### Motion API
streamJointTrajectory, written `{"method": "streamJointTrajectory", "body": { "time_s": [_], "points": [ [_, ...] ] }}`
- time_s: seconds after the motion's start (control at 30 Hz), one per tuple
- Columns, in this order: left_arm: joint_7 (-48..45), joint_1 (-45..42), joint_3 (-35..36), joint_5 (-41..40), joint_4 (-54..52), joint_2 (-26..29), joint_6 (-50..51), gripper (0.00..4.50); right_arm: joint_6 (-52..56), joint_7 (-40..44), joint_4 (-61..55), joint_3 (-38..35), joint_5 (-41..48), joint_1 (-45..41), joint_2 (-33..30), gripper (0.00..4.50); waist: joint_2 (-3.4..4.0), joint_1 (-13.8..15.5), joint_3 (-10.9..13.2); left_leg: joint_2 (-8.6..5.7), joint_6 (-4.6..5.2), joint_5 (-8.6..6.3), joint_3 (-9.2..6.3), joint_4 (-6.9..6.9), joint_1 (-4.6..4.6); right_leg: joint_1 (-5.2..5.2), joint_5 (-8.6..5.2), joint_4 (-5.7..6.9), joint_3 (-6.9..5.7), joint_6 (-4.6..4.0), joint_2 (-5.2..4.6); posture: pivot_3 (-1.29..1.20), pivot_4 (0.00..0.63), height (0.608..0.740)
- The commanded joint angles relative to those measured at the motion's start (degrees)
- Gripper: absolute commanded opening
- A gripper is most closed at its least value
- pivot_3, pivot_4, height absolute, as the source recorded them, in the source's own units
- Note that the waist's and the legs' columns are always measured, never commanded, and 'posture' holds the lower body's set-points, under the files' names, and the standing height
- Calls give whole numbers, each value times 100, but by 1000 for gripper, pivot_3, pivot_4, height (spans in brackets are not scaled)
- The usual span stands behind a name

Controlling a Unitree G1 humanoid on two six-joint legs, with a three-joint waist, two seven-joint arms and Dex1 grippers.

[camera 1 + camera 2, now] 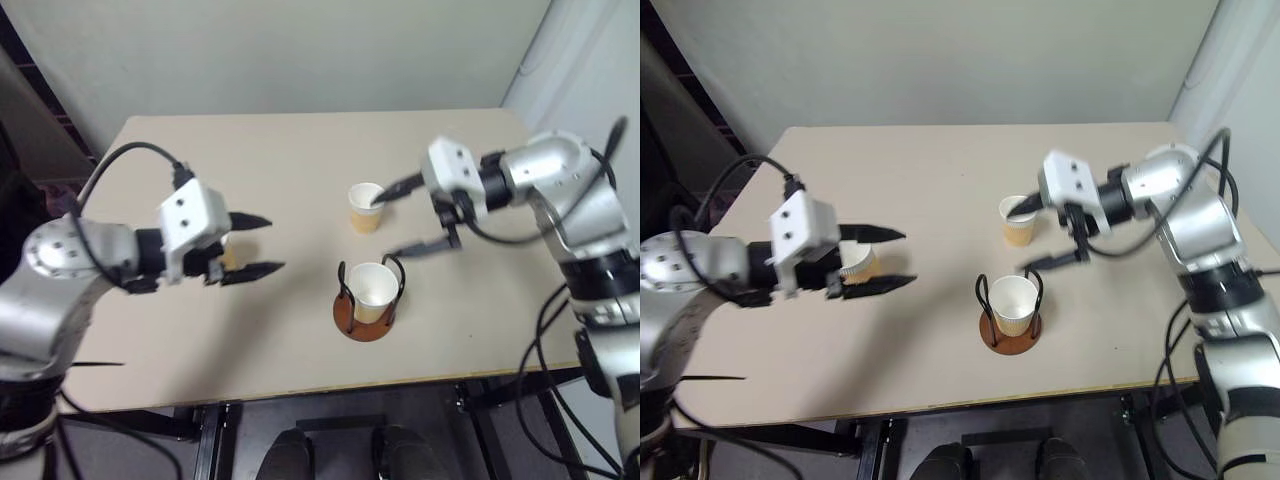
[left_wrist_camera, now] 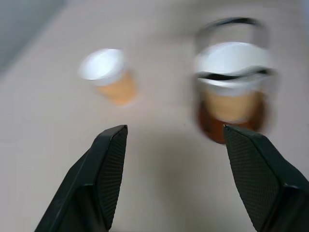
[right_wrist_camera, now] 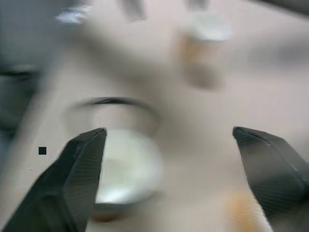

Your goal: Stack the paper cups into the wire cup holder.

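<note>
A pale table [image 1: 300, 170] is seen from above, with the wire cup holder [image 1: 366, 300] standing near its front edge, a little right of centre. One paper cup [image 1: 375, 290] is seated upright inside the holder, its white rim level with the tops of the black wire loops and the reddish-brown disc showing beneath it.

A second cup [image 1: 366, 207] stands upright on the bare table just behind the holder, apart from it. The right gripper [image 1: 410, 215] is held beside this cup, pointing across toward the robot's left, with its two black fingers spread wide and nothing between them — one fingertip is well above the cup's rim, the other hangs lower, nearer the holder.

A third cup [image 1: 857, 262] stands on the left part of the table, well apart from the holder. It is partly hidden behind the left gripper [image 1: 890, 260], whose fingers are likewise spread apart and empty, pointing toward the middle of the table. In the left wrist view the holder with its cup [image 2: 231, 92] and the free cup behind it [image 2: 108, 77] are seen ahead of the open fingers.
</note>
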Motion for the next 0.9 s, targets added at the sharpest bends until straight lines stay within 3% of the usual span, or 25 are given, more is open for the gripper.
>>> {"method": "streamJointTrajectory", "body": {
  "time_s": [0.03, 0.2, 0.3, 0.37, 0.47, 0.57, 0.83, 0.9],
  "points": [
    [928, -627, -567, 669, 532, -648, 212, 3367, -1019, -774, 1905, 41, -736, -700, 582, 4225, 3, 1, -1, 0, 1, 2, 0, 0, 4, -1, 2, 4, 0, -3, -3, 0, 150, 740],
    [1256, -1064, -1159, 1101, 1013, -1359, 348, 3367, -2127, -1204, 3939, 329, -1561, -1198, 1276, 4225, 3, 11, -1, 7, -11, -2, -1, -9, -9, -27, 11, 2, -2, -13, -5, 0, 150, 740],
    [1411, -1157, -1256, 1240, 1143, -1543, 519, 3367, -2490, -1267, 4574, 410, -1876, -1267, 1474, 4225, 3, 32, 0, 6, -28, -6, -1, -8, -50, -63, 36, 1, -4, 29, -3, 0, 150, 740],
    [1462, -1151, -1278, 1284, 1129, -1638, 613, 3367, -2651, -1493, 4904, 468, -2126, -1308, 1593, 4225, 3, 43, 0, 8, -90, 30, 0, -3, -73, -75, 42, 4, -4, 39, 3, 0, 150, 740],
    [1714, -1140, -1253, 1366, 1055, -1832, 768, 3367, -2649, -1905, 5295, 455, -2384, -1363, 1822, 4225, 4, 43, 0, 8, -88, 19, 5, 0, -83, -76, 44, -8, -4, 42, 2, 0, 150, 740],
    [1736, -1046, -1221, 1357, 860, -1910, 900, 3367, -2685, -2117, 5488, 422, -2557, -1397, 1936, 3292, 4, 47, 0, 8, -84, 6, 7, 3, -93, -76, 45, -33, -4, 43, 2, 0, 150, 740],
    [1562, -884, -1076, 1332, 682, -1749, 865, 3367, -2753, -1977, 5563, 181, -2521, -1519, 1963, 244, 4, 70, 0, 7, -78, 3, 6, 7, -108, -75, 56, -59, -5, 63, 3, 0, 150, 740],
    [1371, -835, -961, 1198, 573, -1666, 754, 3367, -2750, -1751, 5502, 93, -2439, -1561, 1903, 44, 4, 70, 0, 7, -79, 3, 6, 7, -108, -76, 59, -60, -5, 67, 3, 0, 150, 740]
  ]
}}
